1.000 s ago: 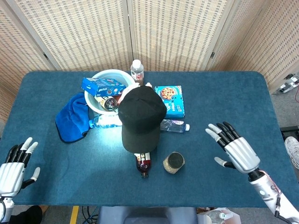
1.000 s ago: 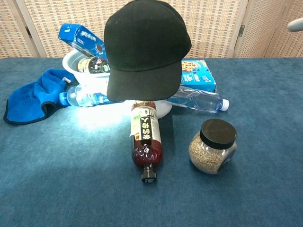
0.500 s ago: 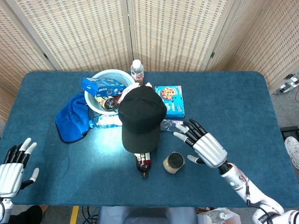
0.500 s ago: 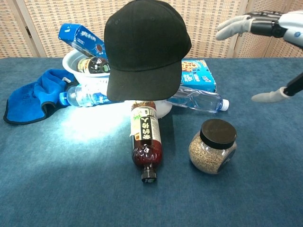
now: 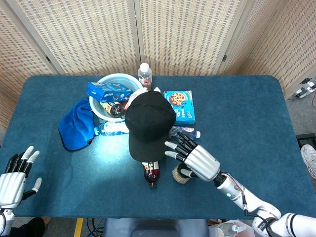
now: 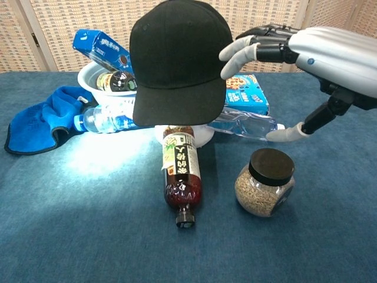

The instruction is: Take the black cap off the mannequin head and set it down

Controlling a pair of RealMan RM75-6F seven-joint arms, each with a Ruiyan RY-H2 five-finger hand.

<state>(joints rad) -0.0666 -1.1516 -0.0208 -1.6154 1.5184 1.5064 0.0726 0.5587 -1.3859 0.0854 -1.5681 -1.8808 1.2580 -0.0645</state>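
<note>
With its fingers [image 6: 235, 56] spread and empty, the right hand [image 5: 195, 159] hangs just beside the black cap [image 5: 148, 123], apparently lined up to grasp its side. That cap sits on the mannequin head near the table's [image 5: 247, 108] middle. Resting open, fingers apart, the left hand [image 5: 15, 175] waits at the near left corner.
</note>
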